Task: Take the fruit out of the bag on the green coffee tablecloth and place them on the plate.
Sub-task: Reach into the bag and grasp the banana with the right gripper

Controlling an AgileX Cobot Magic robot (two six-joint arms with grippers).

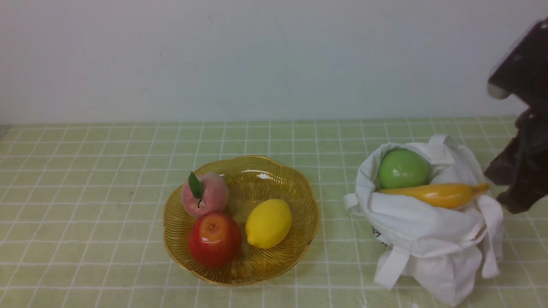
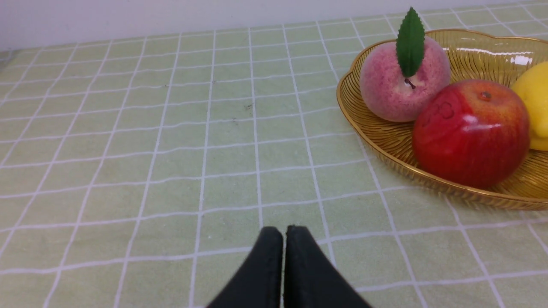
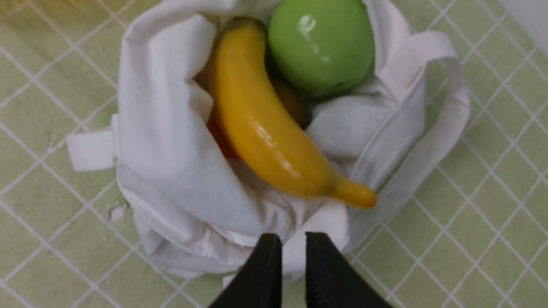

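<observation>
The white bag (image 1: 428, 239) stands at the right on the green checked tablecloth (image 1: 85, 192). Its mouth is open, with the green apple (image 1: 403, 169) and the yellow banana (image 1: 436, 194) lying on top. In the right wrist view the banana (image 3: 257, 119) lies beside the apple (image 3: 321, 47) in the bag (image 3: 162, 128), with something orange-red under it. My right gripper (image 3: 294, 239) hangs just off the bag's right side, jaws a narrow gap apart and empty. Its dark arm (image 1: 520, 171) shows right of the bag. The amber plate (image 1: 265, 179) sits mid-table. My left gripper (image 2: 284, 231) is shut, low over bare cloth beside the plate (image 2: 385, 145).
The plate holds a pink peach (image 1: 204, 194), a red apple (image 1: 214, 239) and a yellow lemon (image 1: 269, 222), leaving its far right part bare. A white wall runs behind the table. The bag's strap handles hang down its sides.
</observation>
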